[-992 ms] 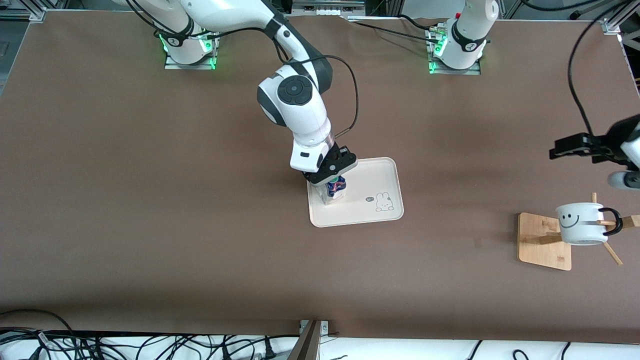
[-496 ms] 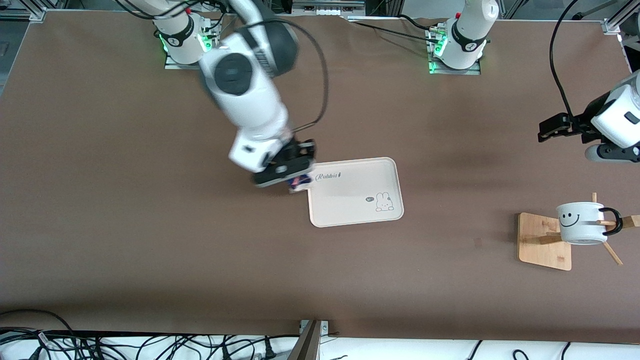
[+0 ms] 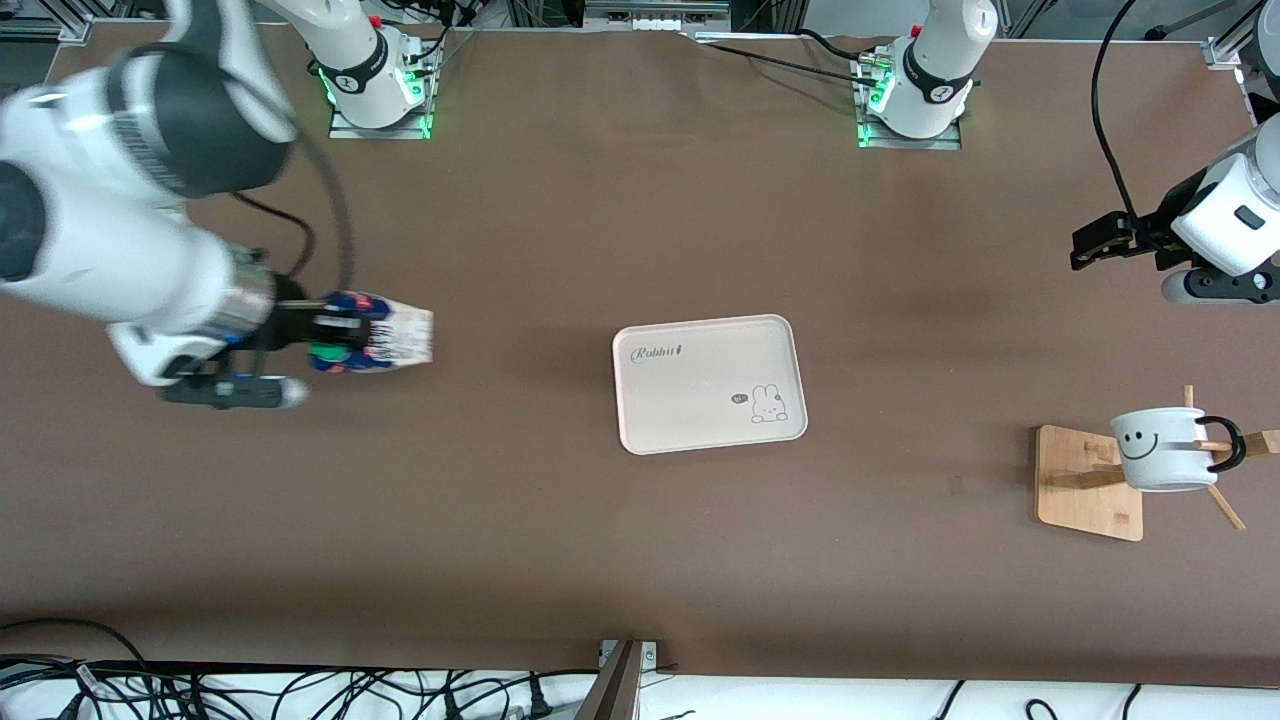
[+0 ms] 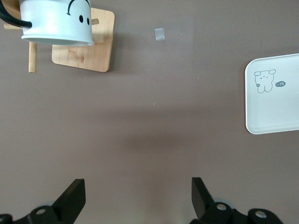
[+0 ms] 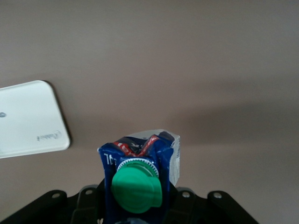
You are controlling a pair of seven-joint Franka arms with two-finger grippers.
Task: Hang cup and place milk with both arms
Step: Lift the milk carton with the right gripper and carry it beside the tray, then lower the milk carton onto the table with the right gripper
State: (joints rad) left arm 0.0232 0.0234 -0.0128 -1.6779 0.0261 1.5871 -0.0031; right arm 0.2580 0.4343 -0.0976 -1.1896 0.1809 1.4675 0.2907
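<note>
Count: you have one milk (image 3: 375, 342); one cup (image 3: 1160, 447); one tray (image 3: 708, 383)
Right pincer (image 3: 335, 340): clamped on milk, over bare desk (image 3: 560, 540) toward right arm's end
Left pincer (image 4: 138, 198): spread wide, empty; cup on rack (image 3: 1090, 483), apart

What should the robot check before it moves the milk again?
1. Milk held by the right gripper: ok, it hangs about upright in the air, cap toward the wrist.
2. Milk on the tray: not ok, it is over bare table toward the right arm's end.
3. Tray free for the milk: ok.
4. Cup hung on the wooden rack: ok.
5. Left gripper out of the way: ok, open, waiting above the table.
</note>
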